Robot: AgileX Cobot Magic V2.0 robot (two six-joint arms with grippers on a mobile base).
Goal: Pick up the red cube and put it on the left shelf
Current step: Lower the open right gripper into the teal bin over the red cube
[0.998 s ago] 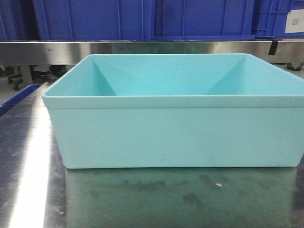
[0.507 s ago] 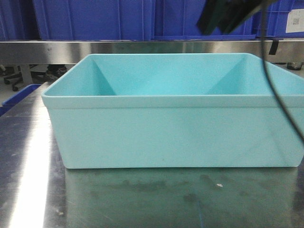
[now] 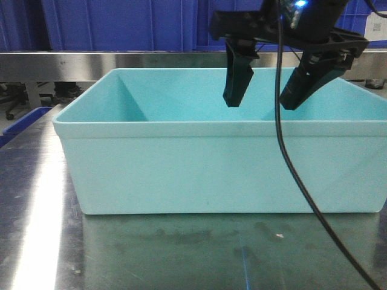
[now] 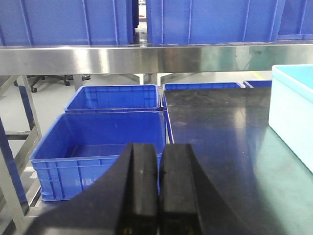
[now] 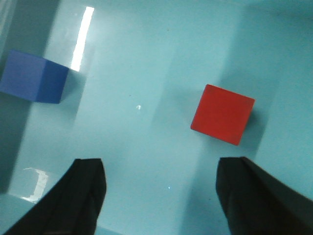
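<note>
The right gripper is hovering over the tub, jaws spread wide to straddle the red cube, which is lying on the tub floor, seemingly off-centre toward one finger. The left gripper is idling, jaws pressed together.

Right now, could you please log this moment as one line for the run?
right jaws: open over turquoise tub | red cube: on tub floor, ungrasped | left jaws: shut

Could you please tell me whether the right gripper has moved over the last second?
Yes: the right gripper has come down from the top edge, now hanging over the turquoise tub.
</note>
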